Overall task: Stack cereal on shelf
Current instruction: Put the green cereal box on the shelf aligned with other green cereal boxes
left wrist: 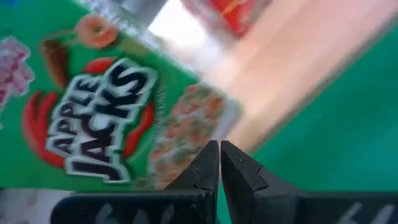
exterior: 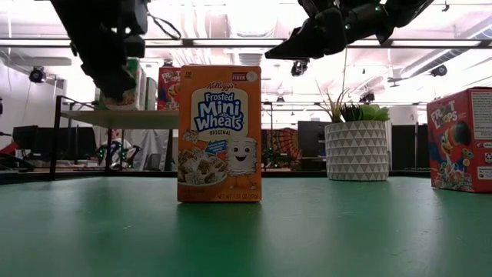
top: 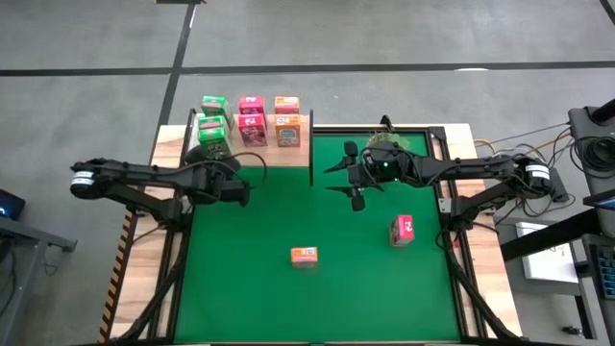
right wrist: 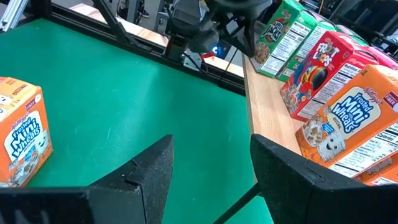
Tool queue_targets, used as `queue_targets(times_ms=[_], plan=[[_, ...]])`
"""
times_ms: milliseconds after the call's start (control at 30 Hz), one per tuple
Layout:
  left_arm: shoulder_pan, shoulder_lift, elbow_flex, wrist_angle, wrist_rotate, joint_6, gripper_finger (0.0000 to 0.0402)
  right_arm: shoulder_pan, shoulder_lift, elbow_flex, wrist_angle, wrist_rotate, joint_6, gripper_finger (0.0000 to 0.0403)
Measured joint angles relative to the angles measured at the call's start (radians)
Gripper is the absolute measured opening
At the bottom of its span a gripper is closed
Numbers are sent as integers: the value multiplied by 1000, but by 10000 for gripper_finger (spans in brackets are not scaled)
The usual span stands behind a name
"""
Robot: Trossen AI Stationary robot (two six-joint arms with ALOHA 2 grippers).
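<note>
Several cereal boxes stand on the light-wood shelf [top: 252,152] at the far left: green [top: 213,125], pink [top: 252,120] and orange [top: 286,120]. An orange cereal box [top: 305,256] stands upright on the green table, and a pink one [top: 403,230] stands to its right. My left gripper [top: 245,190] hovers shut and empty just in front of the shelf. In its wrist view the shut fingertips [left wrist: 219,163] point at a green Apple Jacks box [left wrist: 106,118]. My right gripper [top: 348,181] hangs open and empty over the table's far middle, its wide-apart fingers also visible in its own wrist view [right wrist: 211,162].
A white patterned plant pot [exterior: 356,150] stands at the far right of the table, under my right arm. A thin dark upright [top: 311,149] marks the shelf's right end. Green table [top: 250,288] lies open around the two loose boxes.
</note>
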Motion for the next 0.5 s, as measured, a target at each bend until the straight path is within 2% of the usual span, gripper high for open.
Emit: queue_targets(times_ms=[100, 300, 500], plan=[[-23, 0, 68, 2, 57, 17, 0, -3, 0, 0, -1, 0, -1, 201], [-55, -4, 313, 1, 63, 183, 0, -27, 0, 0, -12, 0, 6, 201], [19, -7, 546, 0, 69, 279, 0, -44, 0, 0, -18, 0, 11, 201]])
